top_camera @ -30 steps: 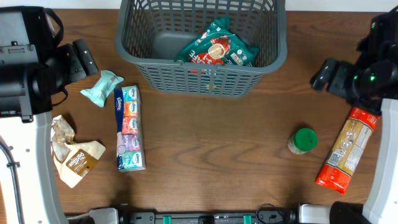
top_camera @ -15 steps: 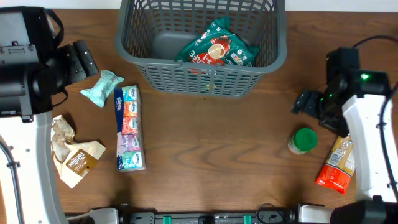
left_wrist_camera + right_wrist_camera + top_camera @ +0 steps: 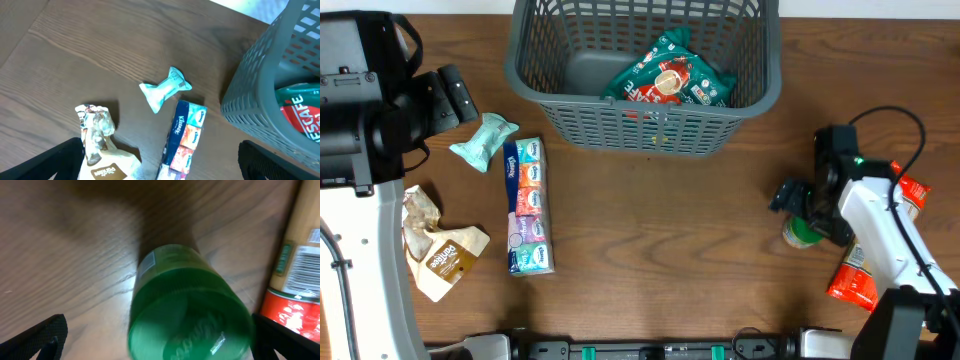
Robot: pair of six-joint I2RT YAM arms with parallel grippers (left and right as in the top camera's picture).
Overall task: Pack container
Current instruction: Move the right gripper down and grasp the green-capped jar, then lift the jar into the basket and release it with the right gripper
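**Jar [image 3: 190,315] between the wide right end effector [image 3: 157,330] fingers**

The right end effector stands wide open, low over the table [image 3: 660,240]. Its two dark fingers sit one on each side of the green-lidded jar. The pictures do not show whether either finger touches it. The jar stands upright on the right side of the table. Just to its right lies a long pasta pack [image 3: 295,270] with a red end, partly under the right arm in the overhead view.

The left end effector [image 3: 162,160] is also wide open and holds nothing. It hangs above the left side of the table. Below it lie a teal wrapper [image 3: 165,92], a long pack of tissues [image 3: 185,135] and a crumpled brown and cream pouch [image 3: 100,145]. The wrapper lies just beside the top end of the tissues, and the pouch lies apart to their left.

The container [image 3: 650,125] stands at the far middle of the table, well apart from the jar. A green and red packet [image 3: 670,78] lies inside it, toward its right half.
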